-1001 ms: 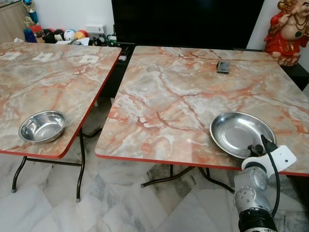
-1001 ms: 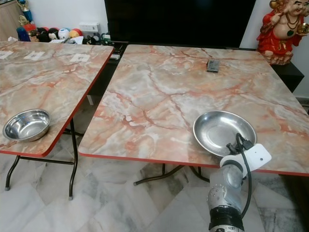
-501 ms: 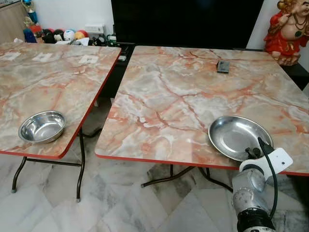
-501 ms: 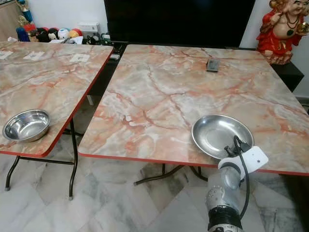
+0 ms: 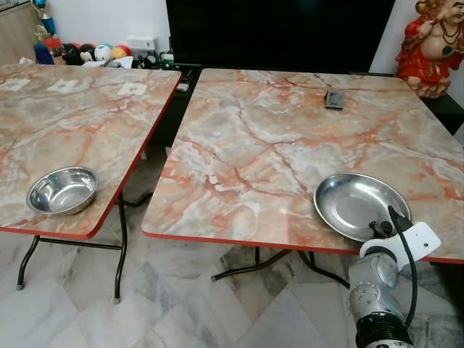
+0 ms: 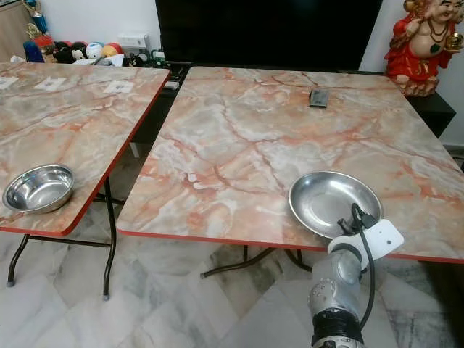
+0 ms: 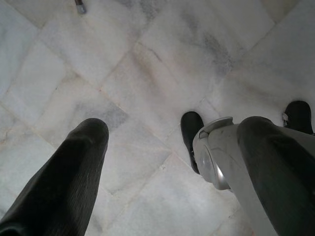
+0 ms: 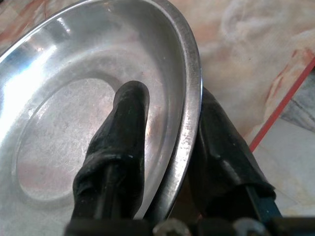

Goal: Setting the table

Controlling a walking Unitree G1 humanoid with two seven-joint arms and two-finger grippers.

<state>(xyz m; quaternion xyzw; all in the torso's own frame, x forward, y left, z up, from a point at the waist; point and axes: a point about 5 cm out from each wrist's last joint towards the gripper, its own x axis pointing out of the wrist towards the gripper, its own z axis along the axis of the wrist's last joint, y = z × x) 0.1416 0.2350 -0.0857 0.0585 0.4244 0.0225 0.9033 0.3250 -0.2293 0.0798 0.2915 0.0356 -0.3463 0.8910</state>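
One steel plate (image 5: 358, 206) is being pinched at its rim by the right gripper (image 8: 167, 128) fingers at the right worktop (image 5: 261, 138) edge, while the bowl (image 5: 62, 190) is waiting unplaced on the left worktop (image 5: 80, 116).

Your right gripper (image 8: 165, 162) is visible just beyond its own wrist in the head views, where the plate (image 5: 359, 205) meets it. In the right wrist view the plate's rim runs off the edge. The small dark thing (image 5: 335, 99) far across the table (image 5: 246, 145) is too small to tell. The statue (image 5: 433, 47) is cut off.
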